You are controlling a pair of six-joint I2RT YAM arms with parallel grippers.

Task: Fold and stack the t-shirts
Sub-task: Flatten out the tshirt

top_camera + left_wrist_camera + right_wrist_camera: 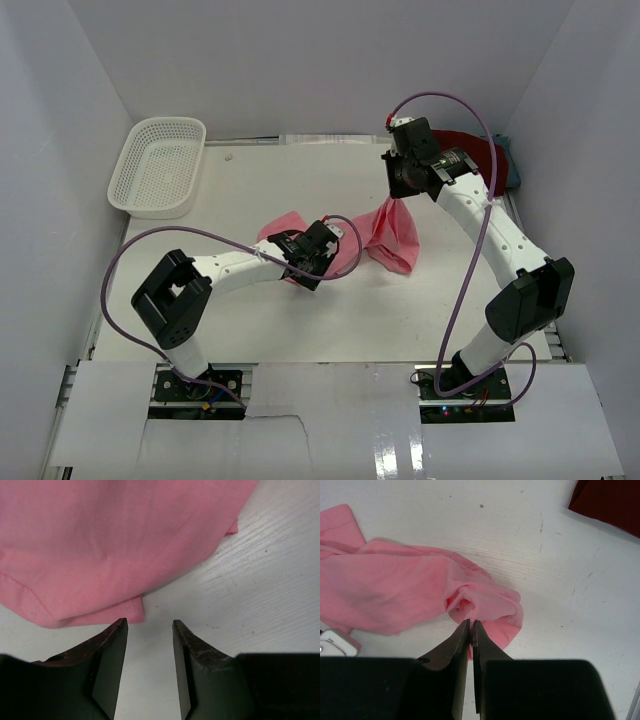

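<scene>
The plain light pink soft cloth t-shirt (392, 240) lies crumpled near the middle of the white table (250, 320). Its long axis runs roughly left to right between the 2 arms. The right fingers (470, 630) are pinched fully together on a gathered fold at its right end, and in the top view that end hangs lifted off the table. The left fingers (117, 640) stand partly open with nothing between them, low over the table. The shirt's hemmed corner lies just ahead of their tips, a little toward the left one, and touches neither. The left arm is the nearer one to this free end. Its next move probably needs a short advance and a slight sideways shift to bring the corner into the gap before closing. The dark red cloth t-shirt (480, 155) lies at the far right, behind the right arm, with a teal-grey cloth t-shirt (514, 172) showing at its edge.
</scene>
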